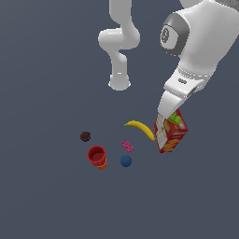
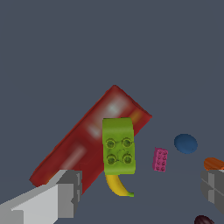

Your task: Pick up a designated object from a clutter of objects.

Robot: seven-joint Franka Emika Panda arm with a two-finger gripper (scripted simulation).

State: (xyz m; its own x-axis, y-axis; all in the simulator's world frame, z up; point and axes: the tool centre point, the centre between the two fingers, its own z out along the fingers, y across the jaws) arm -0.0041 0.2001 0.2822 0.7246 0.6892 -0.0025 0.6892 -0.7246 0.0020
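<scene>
Your end effector (image 2: 140,192) hangs spread wide and empty over the clutter. Just past its fingers (image 2: 65,192) the lime-green block (image 2: 118,146) sits on top of the red box (image 2: 83,144), with the banana (image 2: 118,186) beside it, the pink block (image 2: 160,159) and blue ball (image 2: 185,143) farther off.

glossy white rounded arm (image 1: 200,37), grey joint cap, grey blocky fingertips (image 2: 70,192).
</scene>
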